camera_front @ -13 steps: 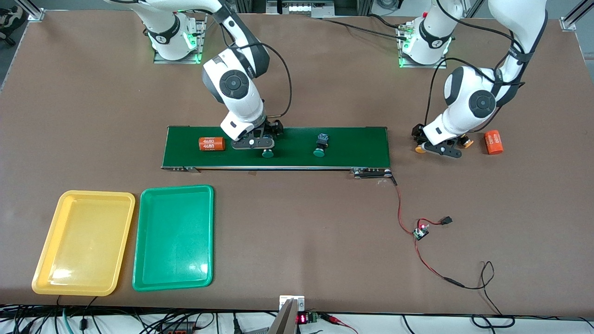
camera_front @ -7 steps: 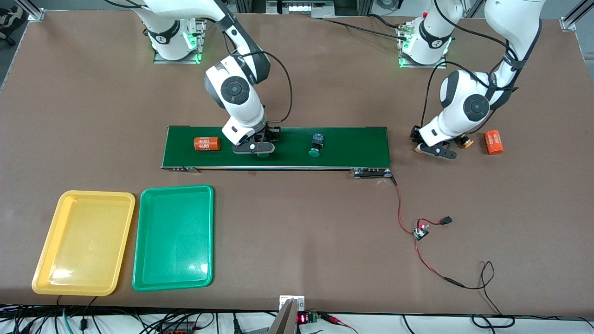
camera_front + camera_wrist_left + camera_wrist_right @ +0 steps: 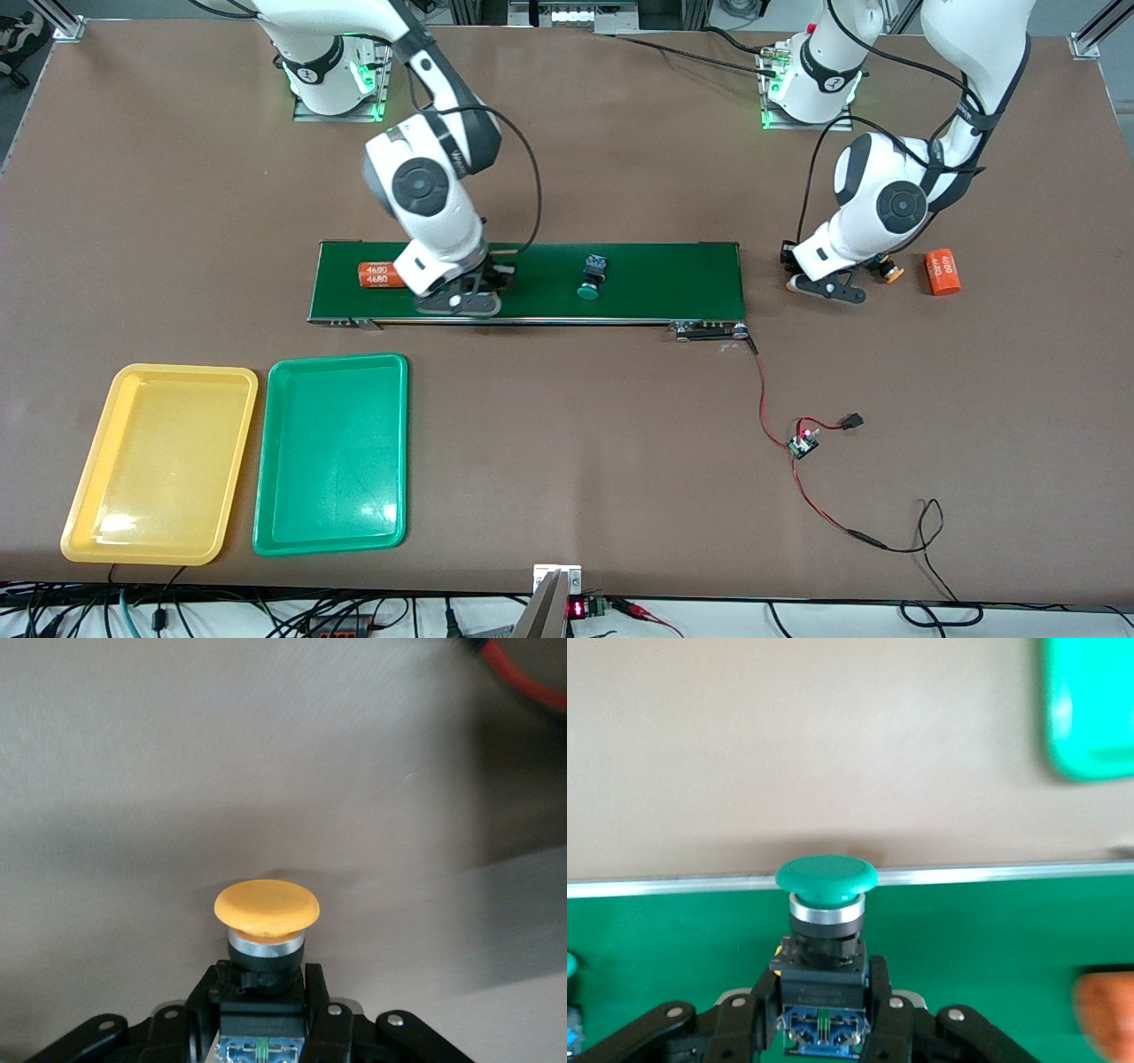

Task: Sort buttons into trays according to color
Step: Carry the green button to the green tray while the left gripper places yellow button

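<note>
My right gripper point(image 3: 459, 301) hangs over the dark-green belt's point(image 3: 664, 283) front edge. In the right wrist view it point(image 3: 824, 1010) is shut on the black-and-blue body of a green-capped button point(image 3: 827, 875). A second green button point(image 3: 589, 279) lies on the belt. My left gripper point(image 3: 819, 285) is low over the table, off the belt's end. Seen from the left wrist, that gripper point(image 3: 263, 1014) is shut on an orange-yellow-capped button point(image 3: 266, 906). Another orange-yellow button point(image 3: 886, 270) lies beside it. The yellow tray point(image 3: 159, 461) and green tray point(image 3: 332, 452) sit side by side near the front camera.
One orange cylinder point(image 3: 376, 275) lies on the belt beside the right gripper. Another orange cylinder point(image 3: 943, 271) is on the table near the left gripper. Red and black wires with a small board point(image 3: 802, 440) trail from the belt's end.
Both grippers have shut on their buttons. The right gripper shifted with the green button toward the belt's front edge. The cylinder and the other green button rode the belt toward the right arm's end.
</note>
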`<action>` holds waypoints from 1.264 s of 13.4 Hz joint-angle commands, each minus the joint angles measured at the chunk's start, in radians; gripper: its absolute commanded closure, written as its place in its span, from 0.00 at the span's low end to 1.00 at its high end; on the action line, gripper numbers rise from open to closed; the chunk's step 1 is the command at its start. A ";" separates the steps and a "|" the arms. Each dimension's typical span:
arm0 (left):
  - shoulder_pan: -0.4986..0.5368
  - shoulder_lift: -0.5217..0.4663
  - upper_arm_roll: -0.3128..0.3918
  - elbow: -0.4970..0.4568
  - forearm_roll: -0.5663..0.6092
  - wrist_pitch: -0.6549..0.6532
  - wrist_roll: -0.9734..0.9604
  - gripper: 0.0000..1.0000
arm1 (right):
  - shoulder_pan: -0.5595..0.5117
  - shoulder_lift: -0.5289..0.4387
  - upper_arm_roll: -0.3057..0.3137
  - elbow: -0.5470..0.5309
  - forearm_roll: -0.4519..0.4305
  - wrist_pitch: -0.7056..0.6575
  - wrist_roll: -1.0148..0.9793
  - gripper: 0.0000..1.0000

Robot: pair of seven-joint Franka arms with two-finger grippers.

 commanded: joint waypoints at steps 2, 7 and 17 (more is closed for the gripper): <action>-0.010 -0.035 -0.068 0.165 -0.064 -0.201 -0.092 0.77 | -0.150 0.006 -0.026 0.148 0.007 -0.126 -0.208 1.00; -0.016 -0.021 -0.165 0.211 -0.266 -0.169 -0.180 0.76 | -0.313 0.104 -0.023 0.226 0.007 -0.110 -0.469 1.00; -0.019 -0.004 -0.220 0.211 -0.328 -0.071 -0.188 0.00 | -0.445 0.256 -0.023 0.221 0.000 0.084 -0.584 0.92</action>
